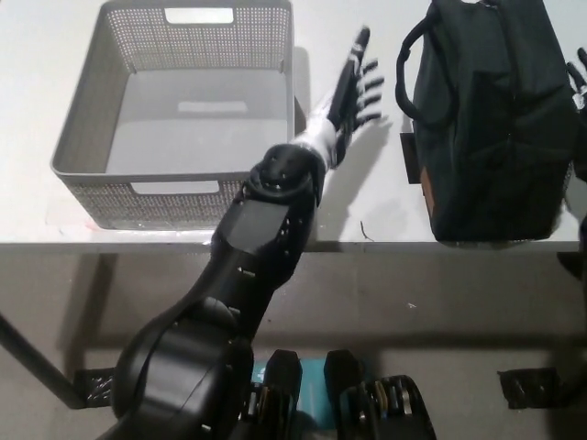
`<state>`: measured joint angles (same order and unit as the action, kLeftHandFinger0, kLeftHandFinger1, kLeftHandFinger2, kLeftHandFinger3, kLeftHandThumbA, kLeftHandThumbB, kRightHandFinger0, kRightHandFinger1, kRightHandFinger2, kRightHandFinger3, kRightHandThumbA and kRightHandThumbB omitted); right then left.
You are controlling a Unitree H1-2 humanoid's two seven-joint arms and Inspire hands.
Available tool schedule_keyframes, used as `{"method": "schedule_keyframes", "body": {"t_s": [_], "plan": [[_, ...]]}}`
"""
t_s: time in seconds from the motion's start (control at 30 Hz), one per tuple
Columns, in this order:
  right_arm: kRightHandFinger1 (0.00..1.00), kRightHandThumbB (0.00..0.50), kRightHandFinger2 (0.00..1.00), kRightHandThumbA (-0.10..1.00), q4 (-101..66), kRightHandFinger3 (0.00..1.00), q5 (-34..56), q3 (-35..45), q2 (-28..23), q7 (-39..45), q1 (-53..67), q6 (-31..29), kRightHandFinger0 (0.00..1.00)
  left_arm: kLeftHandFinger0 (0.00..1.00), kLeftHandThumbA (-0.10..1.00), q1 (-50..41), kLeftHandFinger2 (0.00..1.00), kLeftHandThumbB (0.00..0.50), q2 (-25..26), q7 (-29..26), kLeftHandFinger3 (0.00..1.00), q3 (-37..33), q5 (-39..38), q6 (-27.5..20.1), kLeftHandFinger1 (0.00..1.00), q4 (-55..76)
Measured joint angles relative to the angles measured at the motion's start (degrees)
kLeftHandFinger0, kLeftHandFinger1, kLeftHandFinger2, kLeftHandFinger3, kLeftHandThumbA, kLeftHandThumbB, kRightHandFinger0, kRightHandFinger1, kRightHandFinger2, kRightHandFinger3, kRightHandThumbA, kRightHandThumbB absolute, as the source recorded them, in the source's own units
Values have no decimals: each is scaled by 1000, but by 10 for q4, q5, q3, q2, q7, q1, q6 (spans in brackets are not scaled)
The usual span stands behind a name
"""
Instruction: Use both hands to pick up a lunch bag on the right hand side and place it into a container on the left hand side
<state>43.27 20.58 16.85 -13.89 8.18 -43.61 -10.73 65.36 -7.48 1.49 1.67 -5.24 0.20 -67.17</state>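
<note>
The dark lunch bag [495,119] stands on the right of the white table, its loop handle [404,64] facing left. The grey perforated container [87,188] sits at the left and holds nothing. My left hand [353,82], dark with a white wrist, is held edge-on between the container and the bag, open with fingers stretched out. It is a little left of the handle and does not touch it. Only a few fingertips of my right hand [578,78] show at the picture's right edge, beside the bag's right side.
The table's front edge [367,244] runs just below the bag and the container. My left forearm [266,220] crosses that edge by the container's front right corner. Floor and table legs lie below.
</note>
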Motion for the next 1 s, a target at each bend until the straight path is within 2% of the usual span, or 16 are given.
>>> {"method": "schedule_keyframes", "body": {"t_s": [0.03, 0.1, 0.13, 0.17, 0.27, 0.33, 0.4, 0.43, 0.47, 0.6, 0.77, 1.0], "plan": [[1000, 269, 1000, 1000, 3, 1000, 0, 0, 2, 0, 0, 0, 1000, 1000, 1000, 0, 1000, 368, 0, 0, 1000, -6, 3, -1, 1000, -1], [1000, 259, 1000, 1000, 5, 1000, 0, 0, 9, 0, 0, -1, 1000, 1000, 1000, -5, 1000, 368, -1, 0, 1000, -23, 13, -1, 1000, -6], [1000, 249, 1000, 1000, 5, 1000, 0, 0, 13, 0, 0, -1, 1000, 1000, 1000, -8, 1000, 379, -4, 0, 1000, -30, 17, -2, 1000, -9], [1000, 245, 1000, 1000, 5, 1000, 0, 0, 15, 0, 0, -1, 1000, 1000, 1000, -10, 1000, 411, -5, 0, 1000, -35, 18, -3, 1000, -11], [1000, 235, 1000, 1000, 2, 1000, 2, 2, 31, -2, 1, -1, 1000, 1000, 1000, -23, 1000, 394, -18, 4, 1000, -54, 27, -4, 1000, -11], [1000, 197, 1000, 1000, -13, 1000, 2, 4, 50, -11, 6, 1, 1000, 1000, 1000, -24, 1000, 385, -28, 7, 1000, -76, 37, -3, 1000, -9], [1000, 147, 1000, 1000, -45, 1000, 3, 8, 72, -25, 16, 4, 1000, 1000, 1000, -23, 1000, 397, -31, 7, 1000, -95, 48, -1, 1000, -3], [1000, 141, 1000, 1000, -78, 1000, 4, 11, 88, -39, 29, 9, 1000, 1000, 1000, -22, 1000, 400, -31, 7, 1000, -109, 56, 1, 1000, -3], [1000, 138, 1000, 1000, -84, 1000, 4, 12, 92, -43, 33, 10, 1000, 1000, 1000, -22, 1000, 375, -30, 7, 1000, -112, 57, 1, 1000, -3], [1000, 124, 1000, 1000, -189, 1000, 11, 15, 137, -78, 88, 27, 1000, 1000, 1000, -12, 1000, 348, -26, 11, 1000, -153, 81, 3, 1000, -3], [1000, 137, 1000, 1000, -262, 1000, 11, 15, 162, -121, 114, 47, 1000, 1000, 1000, -1, 1000, 339, -28, 13, 1000, -175, 94, 6, 1000, 2], [1000, 139, 1000, 1000, -303, 1000, 10, 15, 167, -168, 123, 65, 1000, 1000, 1000, 0, 1000, 352, -33, 14, 1000, -194, 107, 26, 1000, 36]]}}
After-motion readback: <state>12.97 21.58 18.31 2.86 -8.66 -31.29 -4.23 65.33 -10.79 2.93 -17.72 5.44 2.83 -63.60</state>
